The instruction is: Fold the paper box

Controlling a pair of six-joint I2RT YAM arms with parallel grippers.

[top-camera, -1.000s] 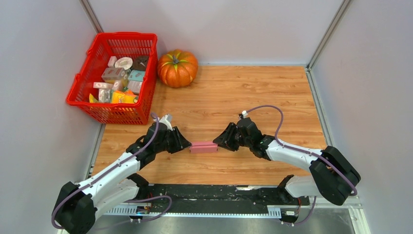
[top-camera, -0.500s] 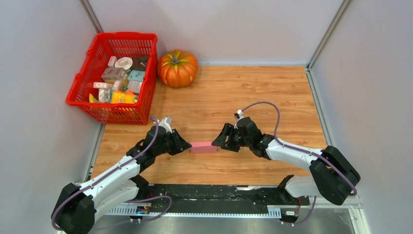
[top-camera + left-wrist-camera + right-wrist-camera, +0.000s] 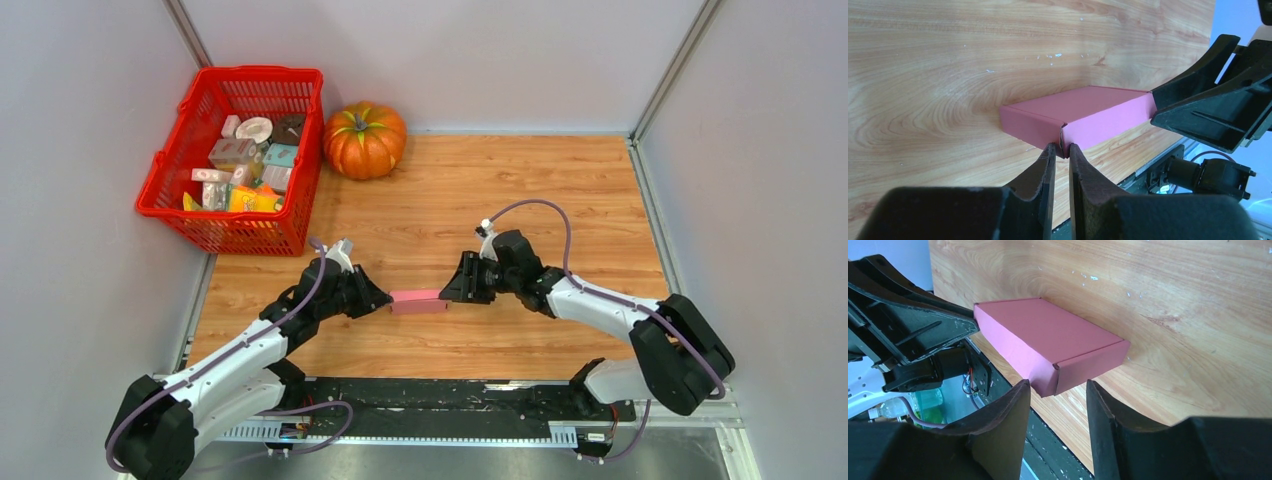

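Wooden tabletop [image 3: 520,200], walls close on the left, far and right edges. The middle and the right half are bare wood, so there's plenty of free room there. Red basket [image 3: 160,190] of small packages sits at the far-left corner, overhanging the left edge, with the orange pumpkin [image 3: 364,140] just beside it at the far edge. Both are well apart from the work area. Paper box [image 3: 418,302] is folded shut and held up off the table near the near edge, about mid-width, long side along that edge. Left gripper [image 3: 1060,146] is at its left end, jaws almost together, tips flanking the box's corner seam, pinching it. Right gripper [image 3: 1058,385] is at the right end, jaws spread wide, box corner just ahead of the gap, not touching.
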